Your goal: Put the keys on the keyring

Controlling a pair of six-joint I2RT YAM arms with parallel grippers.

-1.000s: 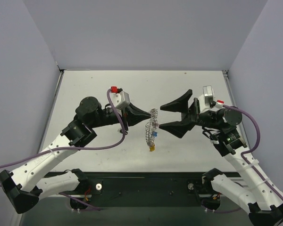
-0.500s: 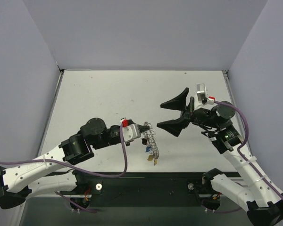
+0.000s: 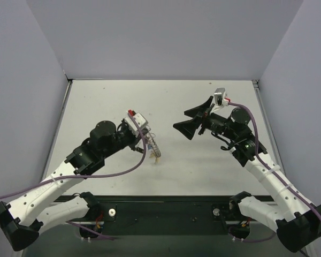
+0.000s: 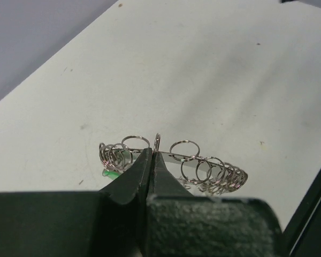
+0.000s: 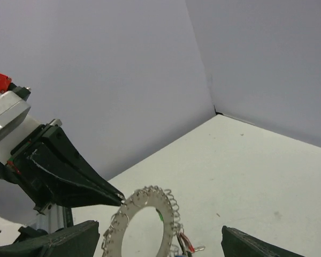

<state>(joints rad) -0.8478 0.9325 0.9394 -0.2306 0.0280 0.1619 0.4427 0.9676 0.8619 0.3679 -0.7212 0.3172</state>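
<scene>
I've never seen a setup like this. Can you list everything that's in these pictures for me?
Large round silvery metal keyring: one, silver, held above the table by its rim.
Tiny metal keys with coloured plastic heads: several, exact count unclear; green and yellowish heads show; dangling from the keyring.
Table: one, white, beneath everything.
Walls: grey, on three sides of the table.
Cables: two, purple, running along the arms.
Left arm, right arm: two, black and white, bases at the near edge.
Left fingers: black, shut on the keyring.
Right fingers: black, wide open, empty, facing the keyring.
</scene>
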